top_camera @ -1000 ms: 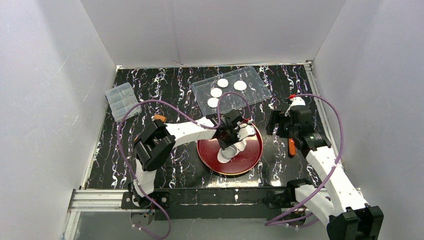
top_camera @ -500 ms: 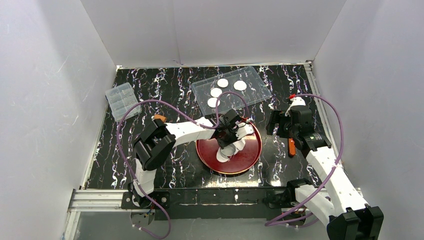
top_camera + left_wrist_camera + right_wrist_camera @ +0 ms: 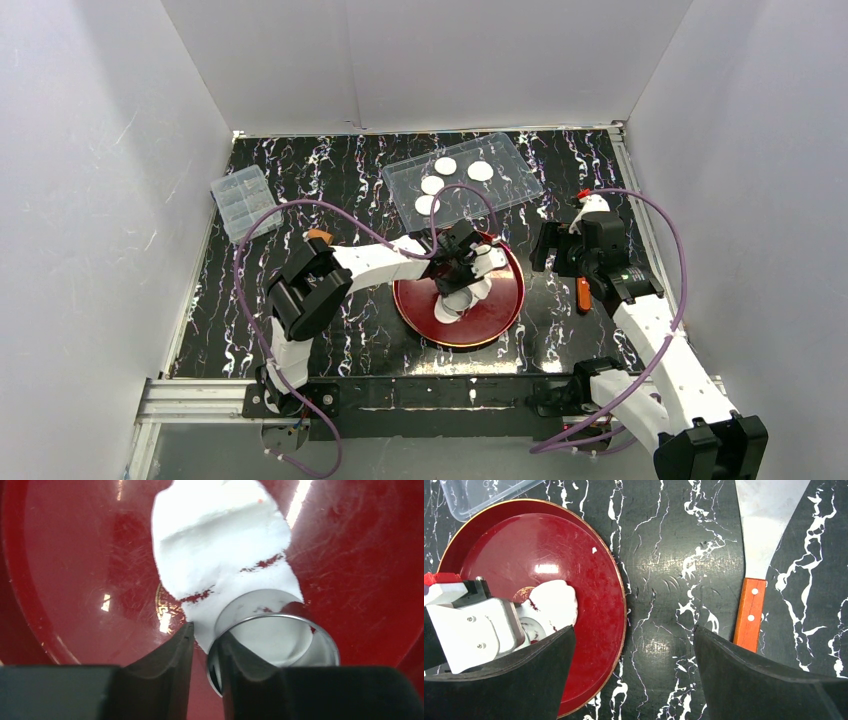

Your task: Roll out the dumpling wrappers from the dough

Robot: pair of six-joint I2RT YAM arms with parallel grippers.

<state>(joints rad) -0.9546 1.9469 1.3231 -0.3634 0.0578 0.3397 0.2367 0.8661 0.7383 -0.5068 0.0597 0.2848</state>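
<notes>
Several round white dumpling wrappers [image 3: 446,164] lie in a clear tray [image 3: 505,190] at the back. A thin ragged sheet of dough [image 3: 220,545] [image 3: 555,602] lies on the red plate [image 3: 503,308] [image 3: 75,580]. A metal ring cutter [image 3: 272,616] stands on the sheet's near end, with a round of dough inside it. My left gripper [image 3: 460,270] [image 3: 207,632] straddles the ring's wall. One finger is inside the ring; the other stands just off the wall with a narrow gap. My right gripper [image 3: 548,250] [image 3: 634,635] hangs wide open and empty over the table, right of the plate.
A spatula with an orange handle [image 3: 749,615] [image 3: 583,293] lies on the table under my right gripper. A small clear plastic box [image 3: 243,203] sits at the far left. White walls close in the black marbled table on three sides.
My left jaws have parted slightly from the ring cutter's wall, and the left wrist has shifted a little toward the back. The right arm has barely moved.
</notes>
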